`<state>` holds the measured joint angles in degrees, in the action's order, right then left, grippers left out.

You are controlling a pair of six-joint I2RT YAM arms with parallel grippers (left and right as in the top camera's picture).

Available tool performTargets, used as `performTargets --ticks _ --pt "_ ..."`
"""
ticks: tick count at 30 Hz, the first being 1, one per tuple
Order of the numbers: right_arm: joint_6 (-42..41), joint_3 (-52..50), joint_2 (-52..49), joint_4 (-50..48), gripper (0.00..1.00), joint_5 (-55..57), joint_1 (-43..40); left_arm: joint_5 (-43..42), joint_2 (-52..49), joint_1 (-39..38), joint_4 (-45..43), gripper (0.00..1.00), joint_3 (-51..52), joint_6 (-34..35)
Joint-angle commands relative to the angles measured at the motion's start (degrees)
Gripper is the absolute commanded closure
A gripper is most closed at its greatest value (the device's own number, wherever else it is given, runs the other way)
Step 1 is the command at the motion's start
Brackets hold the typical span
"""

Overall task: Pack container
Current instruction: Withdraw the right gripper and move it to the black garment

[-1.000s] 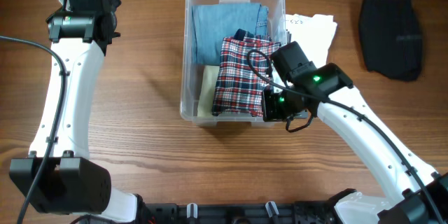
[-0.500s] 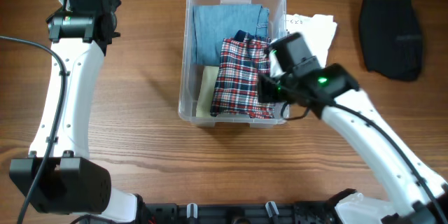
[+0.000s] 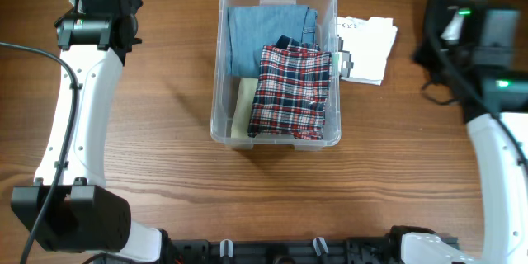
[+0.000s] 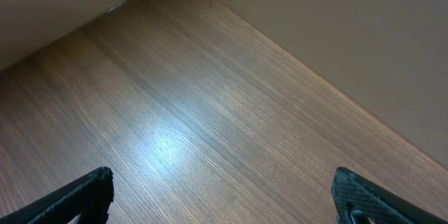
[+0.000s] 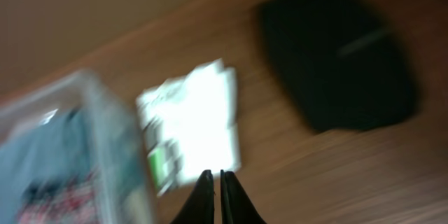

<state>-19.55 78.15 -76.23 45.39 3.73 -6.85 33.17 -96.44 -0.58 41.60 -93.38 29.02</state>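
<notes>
Container [image 3: 216, 66] sits well off to the left of the right gripper [image 5: 215, 176], whose jaws are pressed together on nothing. Left gripper [image 4: 220, 176] jaws gape apart over bare table [image 4: 210, 98], container nowhere near them. Looks like stiff, light plastic, probably slippery, so I'd grab the thick rim.

A robotics lab bench: a white left arm [image 3: 78, 107] and right arm [image 3: 495, 157], trailing black cables [image 3: 41, 54], rise from a black rail [image 3: 289, 252] at the wood-grain table's [image 3: 165, 157] 6 o'clock edge. A bare beige wall [image 4: 350, 28] backs the table.
</notes>
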Motion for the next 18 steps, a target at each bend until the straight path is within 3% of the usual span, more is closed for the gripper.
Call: performTargets --ticks 1,5,10,14,18 --pt "3.1 0.9 -1.9 -2.4 0.89 0.8 -7.2 1.0 -0.3 0.2 -0.2 0.00 0.1 -0.3" --pt "3.1 0.9 -4.9 -5.8 0.68 0.8 -14.2 1.0 -0.3 0.2 -0.2 0.00 0.1 -0.2" --pt "3.1 0.9 -12.3 -11.3 0.30 -4.0 -20.7 1.0 -0.3 0.2 -0.2 0.00 0.1 -0.2" --pt "3.3 0.9 -19.1 -13.9 0.11 -8.3 -23.9 1.0 -0.3 0.2 -0.2 0.00 0.1 -0.2" --pt "8.1 0.9 -26.0 -17.4 0.01 -11.3 -26.6 1.0 -0.3 0.2 -0.2 0.00 0.1 -0.3"
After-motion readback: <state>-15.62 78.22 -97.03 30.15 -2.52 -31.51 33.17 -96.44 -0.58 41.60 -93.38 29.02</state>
